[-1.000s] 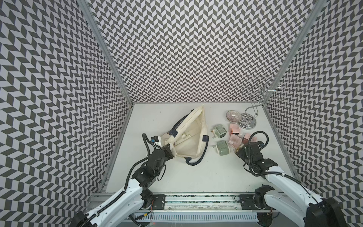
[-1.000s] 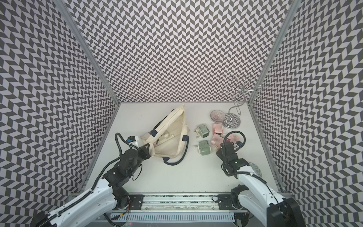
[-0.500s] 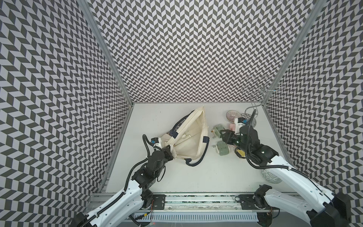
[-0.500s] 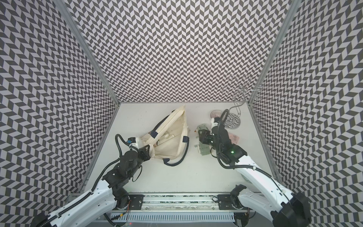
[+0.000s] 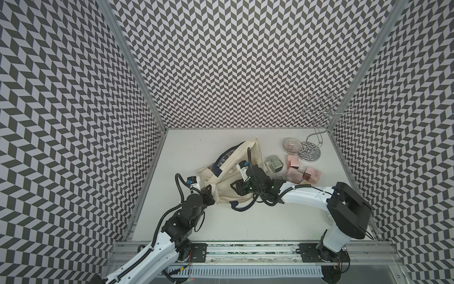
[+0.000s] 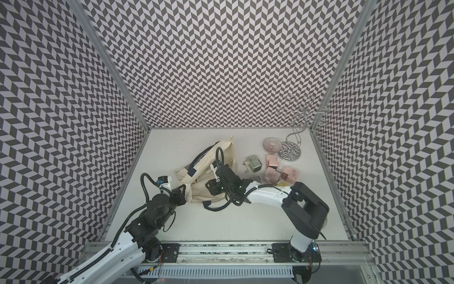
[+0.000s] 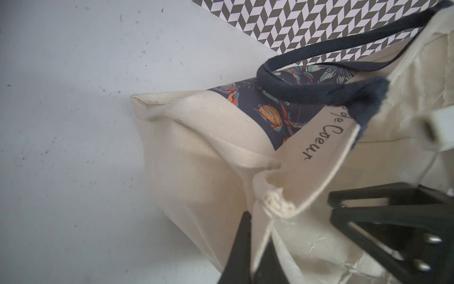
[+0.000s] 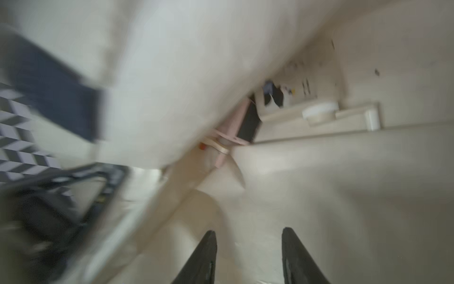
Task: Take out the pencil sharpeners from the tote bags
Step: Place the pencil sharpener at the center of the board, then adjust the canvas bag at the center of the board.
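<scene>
The cream tote bag [image 5: 245, 157] [image 6: 221, 157] lies on its side mid-table, navy handles trailing. My left gripper [image 5: 213, 194] [image 7: 255, 221] is shut on the bag's rim at its near corner, holding the mouth up. My right gripper [image 5: 237, 189] [image 8: 249, 232] is open at the bag's mouth with nothing between its fingers. Inside the bag, the right wrist view shows a cream pencil sharpener [image 8: 319, 115] and a pink one [image 8: 235, 123] ahead of the fingertips. Outside, right of the bag, lie a green sharpener [image 5: 274, 163] and pink sharpeners [image 5: 294, 175] [image 5: 312, 175].
A pink glass bowl [image 5: 292, 145] and a chrome wire stand [image 5: 310, 153] are at the back right, behind the sharpener pile. The right forearm [image 5: 304, 196] stretches across the table in front of that pile. Patterned walls close three sides.
My right arm has swung left from the sharpener pile to the bag's mouth, and its jaws have narrowed. The left gripper has kept its hold on the rim.
</scene>
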Motion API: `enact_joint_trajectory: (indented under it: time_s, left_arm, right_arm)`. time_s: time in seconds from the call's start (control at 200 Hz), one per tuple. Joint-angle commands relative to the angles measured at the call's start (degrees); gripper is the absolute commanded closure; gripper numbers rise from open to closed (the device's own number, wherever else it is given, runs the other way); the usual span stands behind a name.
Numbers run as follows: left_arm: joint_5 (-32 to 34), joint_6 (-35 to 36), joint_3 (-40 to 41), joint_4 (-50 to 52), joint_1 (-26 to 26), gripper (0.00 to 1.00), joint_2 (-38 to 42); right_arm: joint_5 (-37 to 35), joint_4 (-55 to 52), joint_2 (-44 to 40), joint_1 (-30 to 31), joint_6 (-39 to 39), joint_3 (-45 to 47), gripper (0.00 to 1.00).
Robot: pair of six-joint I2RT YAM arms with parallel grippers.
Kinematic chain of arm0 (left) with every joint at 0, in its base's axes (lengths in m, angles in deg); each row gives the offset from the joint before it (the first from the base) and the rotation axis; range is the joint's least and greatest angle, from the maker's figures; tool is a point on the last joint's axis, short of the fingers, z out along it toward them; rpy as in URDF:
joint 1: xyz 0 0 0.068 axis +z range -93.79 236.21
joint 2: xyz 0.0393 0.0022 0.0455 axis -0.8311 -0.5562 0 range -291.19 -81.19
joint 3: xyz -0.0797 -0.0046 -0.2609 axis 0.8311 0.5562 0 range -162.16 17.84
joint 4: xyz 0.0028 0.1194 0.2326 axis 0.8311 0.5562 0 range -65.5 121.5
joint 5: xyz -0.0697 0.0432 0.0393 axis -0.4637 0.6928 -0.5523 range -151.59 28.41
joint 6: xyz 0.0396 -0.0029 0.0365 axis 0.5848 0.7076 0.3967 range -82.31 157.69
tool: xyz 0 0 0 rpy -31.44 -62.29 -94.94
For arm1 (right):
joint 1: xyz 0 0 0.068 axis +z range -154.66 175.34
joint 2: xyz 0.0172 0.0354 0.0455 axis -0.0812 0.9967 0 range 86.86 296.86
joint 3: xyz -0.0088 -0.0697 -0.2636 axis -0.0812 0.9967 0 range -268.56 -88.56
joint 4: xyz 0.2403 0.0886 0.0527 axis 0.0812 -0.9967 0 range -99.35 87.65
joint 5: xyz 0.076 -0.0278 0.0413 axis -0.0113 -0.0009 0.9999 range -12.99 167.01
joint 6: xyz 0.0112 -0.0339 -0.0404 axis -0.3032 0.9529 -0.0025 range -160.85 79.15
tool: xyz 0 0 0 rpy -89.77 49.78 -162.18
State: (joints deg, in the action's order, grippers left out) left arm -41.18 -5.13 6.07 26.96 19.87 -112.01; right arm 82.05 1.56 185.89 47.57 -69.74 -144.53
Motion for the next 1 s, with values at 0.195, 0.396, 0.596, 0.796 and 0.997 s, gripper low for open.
enact_joint_trajectory:
  time_s: [0.195, 0.396, 0.596, 0.796, 0.997]
  left_arm:
    - [1.02, 1.61, -0.09, 3.32, 0.13, 1.0, -2.29]
    - [0.78, 1.53, -0.45, 4.53, 0.13, 1.0, -0.3]
    - [-0.03, 0.4, -0.71, 5.91, 0.13, 1.0, 2.28]
    - [-1.25, -1.02, -1.31, 8.69, 0.13, 1.0, 3.31]
    - [-1.47, -1.94, -2.38, 12.5, 0.17, 1.0, 9.18]
  right_arm:
    - [-10.32, 4.63, 10.63, 0.16, -7.27, -9.44, 0.27]
    - [-16.71, 4.4, 16.92, 0.97, -16.61, -16.3, 0.04]
    - [-23.77, 4.03, 22.89, 1.25, -28.14, -21.41, 0.0]
    - [-15.84, 14.14, 24.37, 1.28, -37.64, -21.78, 0.0]
    - [-13.87, 18.5, 27.67, 1.33, -42.88, -24.81, 0.0]
